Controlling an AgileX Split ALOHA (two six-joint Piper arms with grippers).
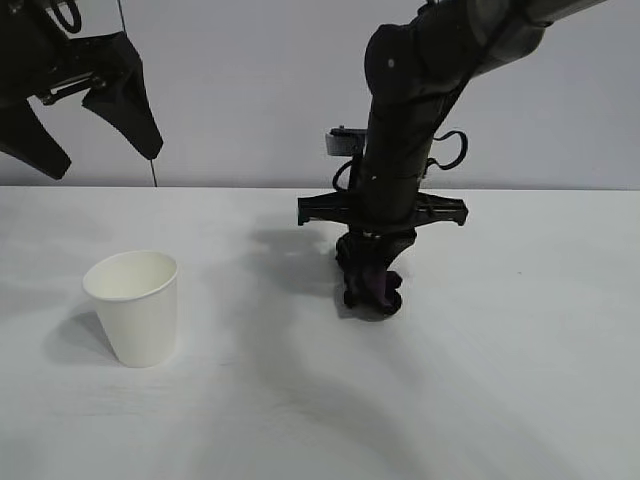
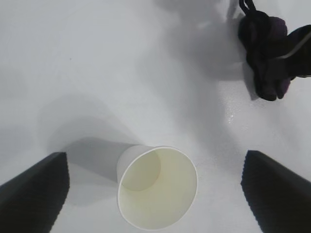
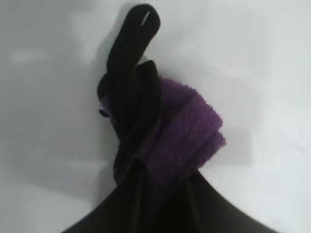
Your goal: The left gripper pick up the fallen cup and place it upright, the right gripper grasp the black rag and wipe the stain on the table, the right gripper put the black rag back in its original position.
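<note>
The white paper cup (image 1: 134,305) stands upright at the left of the white table (image 1: 500,400); it also shows in the left wrist view (image 2: 158,187). My left gripper (image 1: 95,145) hangs open and empty high above the cup; its fingers (image 2: 34,191) stand wide apart on either side of it. My right gripper (image 1: 372,270) points straight down at the table's middle, shut on the black rag (image 1: 372,285). The rag's black and purple folds (image 3: 180,131) bunch between the fingers and press on the table. It also shows in the left wrist view (image 2: 269,53). No stain shows.
A grey wall stands behind the table's far edge. The right arm's cross-bar and cables (image 1: 385,210) hang just above the rag. A small wet glint (image 2: 232,115) lies on the table near the rag.
</note>
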